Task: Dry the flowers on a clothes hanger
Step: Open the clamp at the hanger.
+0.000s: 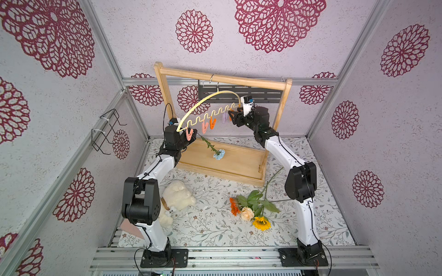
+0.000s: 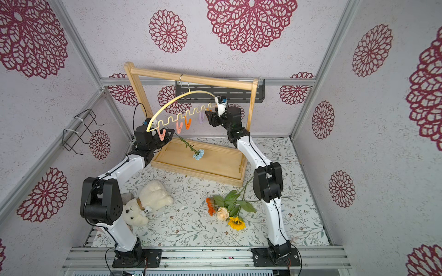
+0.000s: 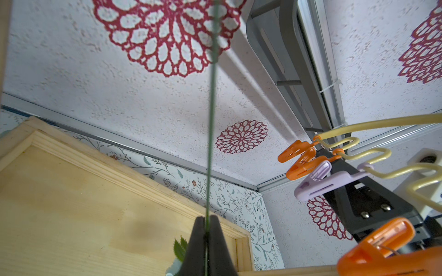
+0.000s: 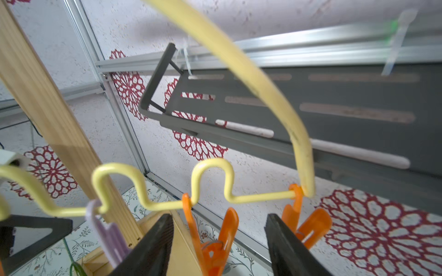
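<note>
Left tool (image 3: 206,218) is clamped tight on the blue carnation (image 1: 219,154) by its stem, bloom dangling over the wooden rack (image 1: 222,75) base. The right tool (image 4: 218,217) gapes either side of an orange clothespin (image 4: 215,243) on the clothes hanger (image 4: 260,90), not squeezing yet. Best bet: pinch the peg's handles, open it wide, feed the stem in square. Three more flowers (image 1: 247,213) lie on the tabletop (image 1: 210,229).

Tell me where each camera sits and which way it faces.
Top views: high in front, looking down at the whole cell; left arm and right arm show.
Left wrist: on its arm, looking along the left gripper, shut on the carnation stem.
Right wrist: on its arm, looking past the open right gripper up at the clothes hanger.
Shared: both wrist views show the orange clothespins.
</note>
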